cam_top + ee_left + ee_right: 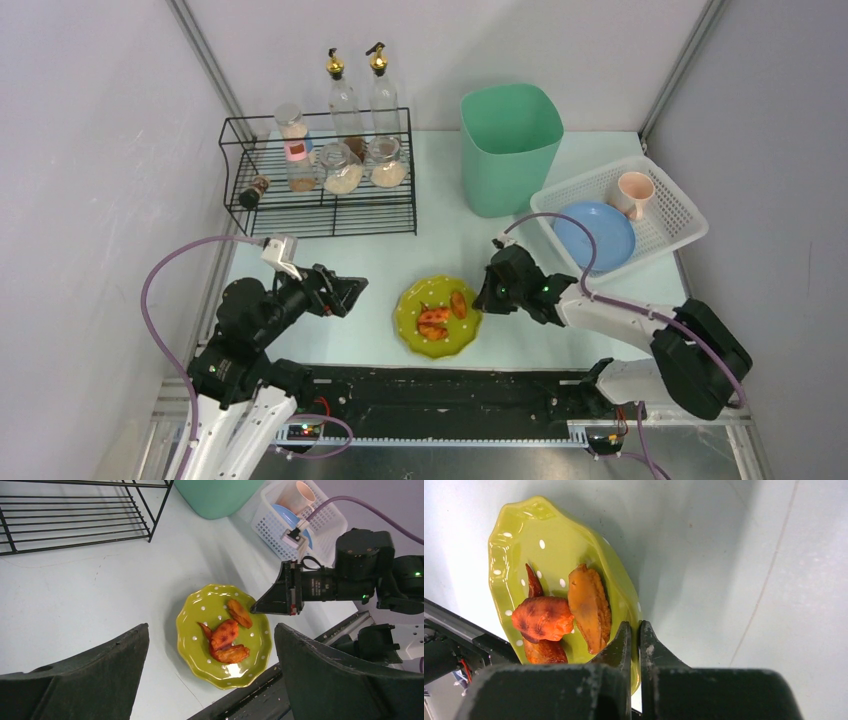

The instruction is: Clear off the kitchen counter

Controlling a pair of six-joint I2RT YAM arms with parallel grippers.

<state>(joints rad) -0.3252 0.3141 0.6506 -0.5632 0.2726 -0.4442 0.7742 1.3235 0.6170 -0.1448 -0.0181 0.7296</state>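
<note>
Mint-green tabletop (400, 255) runs between grey walls, with a lime dotted plate (405, 312) of orange-brown food pieces (437, 318) sitting near its front middle. Right tool (480, 298) is pinched together on the plate's right rim (one finger inside, one outside). Left tool (352, 293) hangs wide apart just left of the plate, gripping nothing.

- The plate (549, 535) has its near rim hidden behind the right gripper (639, 630).
- The lowest food piece (544, 651) is partly covered by that gripper's body.
- In the left wrist view, the rack (75, 525) and the bin (215, 497) are cut off by the top edge.
- What is in the jars (343, 168) is too small to tell.
</note>
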